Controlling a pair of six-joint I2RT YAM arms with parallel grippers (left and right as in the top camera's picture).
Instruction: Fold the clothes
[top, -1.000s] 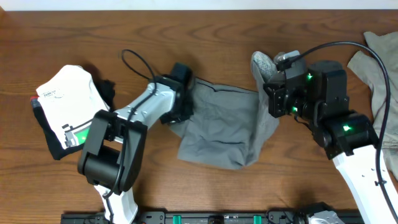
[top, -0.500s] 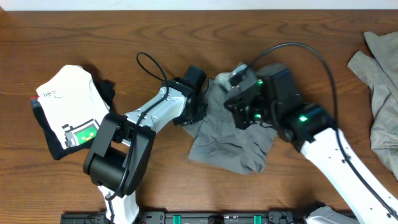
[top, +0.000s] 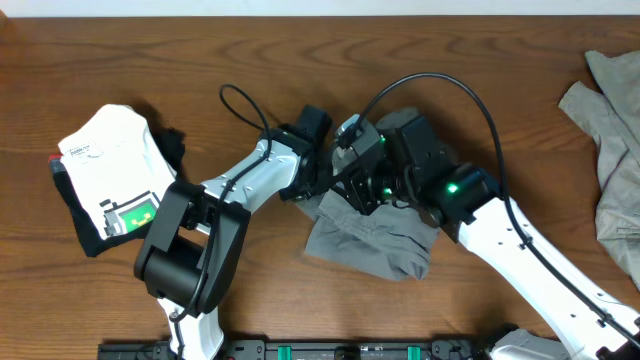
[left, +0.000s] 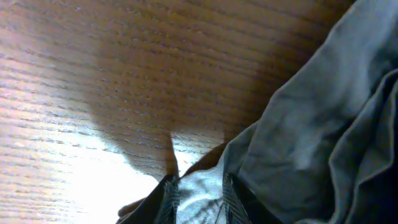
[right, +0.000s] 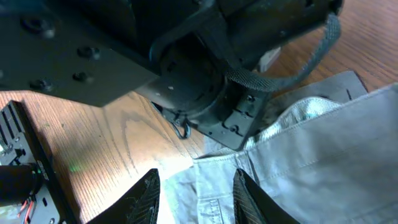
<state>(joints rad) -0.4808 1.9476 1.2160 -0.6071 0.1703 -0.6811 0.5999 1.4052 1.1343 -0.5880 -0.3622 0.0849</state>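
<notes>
The grey shorts (top: 375, 245) lie bunched and doubled over at the table's middle. My left gripper (top: 312, 185) is at their upper left corner, shut on a fold of the cloth (left: 198, 199), with more grey fabric (left: 311, 124) to its right. My right gripper (top: 352, 185) is right beside it, over the shorts' top edge. In the right wrist view its jaws (right: 194, 199) are partly open over the stitched waistband (right: 323, 155), with the left arm's black wrist (right: 186, 62) close in front.
A folded white and black garment (top: 105, 180) lies at the left. Another grey-khaki garment (top: 610, 110) lies crumpled at the right edge. A black rail (top: 330, 350) runs along the table's front edge. The two wrists are nearly touching.
My right gripper has swung left across the table with the shorts' right side, folding it over toward my left gripper. The left gripper has shifted slightly right and still holds its corner.
</notes>
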